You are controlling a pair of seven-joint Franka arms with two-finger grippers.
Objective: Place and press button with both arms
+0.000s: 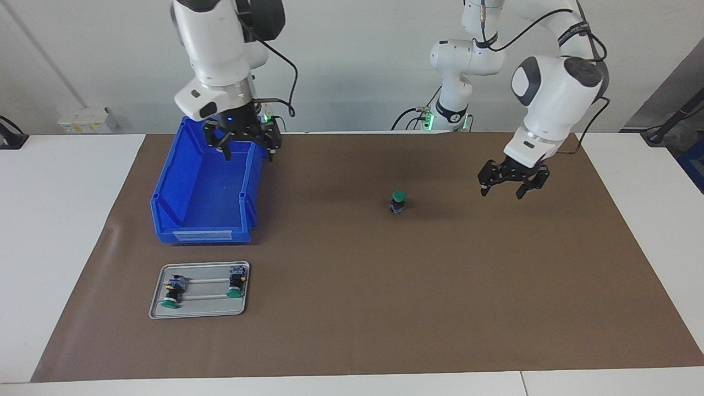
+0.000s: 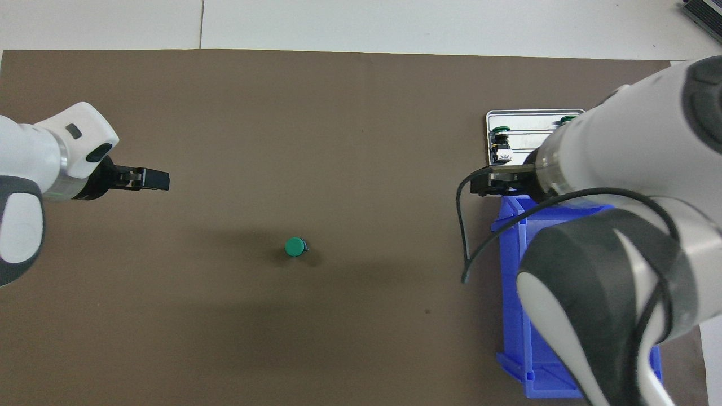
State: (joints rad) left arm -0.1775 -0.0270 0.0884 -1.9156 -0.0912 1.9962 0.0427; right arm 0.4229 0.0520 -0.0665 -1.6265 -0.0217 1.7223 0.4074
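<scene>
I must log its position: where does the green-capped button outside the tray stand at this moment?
The button stands upright on the bare brown mat, near the table's middle, between the blue bin and the left gripper, touching neither.

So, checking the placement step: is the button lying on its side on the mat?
No, the button stands upright on the brown mat, green cap up.

Looking at a plain white wall [image 1: 352, 60] in even light. Sitting below it, a white table [image 1: 60, 220] covered by a brown mat [image 1: 385, 308].
</scene>
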